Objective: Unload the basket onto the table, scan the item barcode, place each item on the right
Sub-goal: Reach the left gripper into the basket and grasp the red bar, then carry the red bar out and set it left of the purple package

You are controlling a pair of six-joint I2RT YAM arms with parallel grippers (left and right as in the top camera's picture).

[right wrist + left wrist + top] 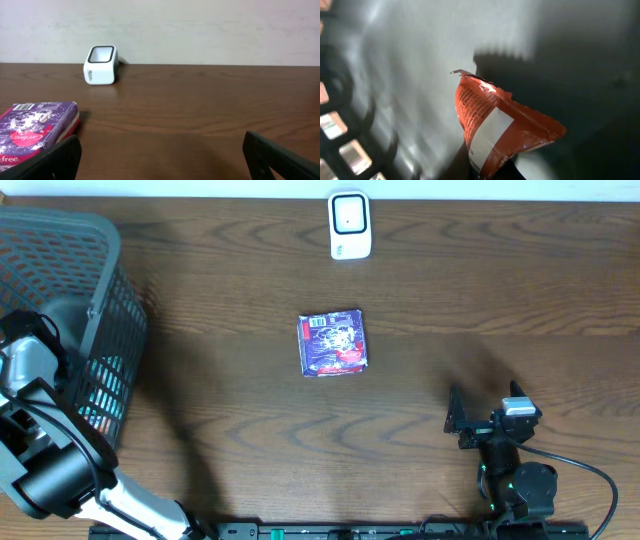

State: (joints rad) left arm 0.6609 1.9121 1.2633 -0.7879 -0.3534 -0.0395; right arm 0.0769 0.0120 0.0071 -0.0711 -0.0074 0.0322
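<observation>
Inside the black mesh basket (105, 270), the left gripper (495, 174) is pinching an orange-red snack packet (495, 125). Well apart from the basket, the right gripper (160, 155) is gaping wide near a purple package (335, 344).

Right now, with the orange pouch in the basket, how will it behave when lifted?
The orange pouch looks creased and puffy, so it is probably floppy and light. Its glossy film catches the light, so it may slip from a grip.
</observation>
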